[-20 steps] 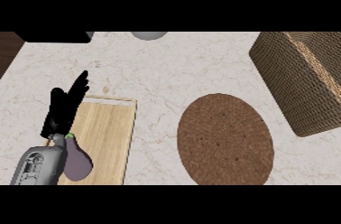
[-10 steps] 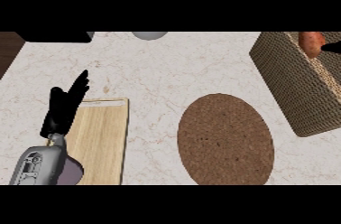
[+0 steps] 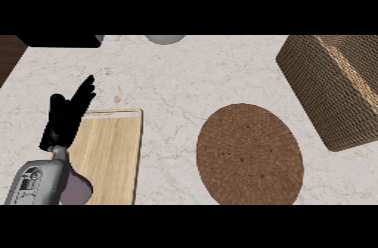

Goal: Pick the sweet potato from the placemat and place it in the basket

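The brown oval placemat lies on the marble counter right of centre, with nothing on it. The woven basket stands at the right edge; its inside is mostly out of the picture. No sweet potato shows anywhere. My left hand rests open at the left, fingers straight and pointing up, over the far end of a wooden cutting board. My right hand does not show.
A purple rounded thing lies on the board, partly under my left forearm. A grey round object and a black object sit at the counter's far edge. Dark wood shows past the counter's left corner.
Half a second ago an orange thing showed at the top right over the basket; it is out of sight now. The left hand has shifted slightly to the left.
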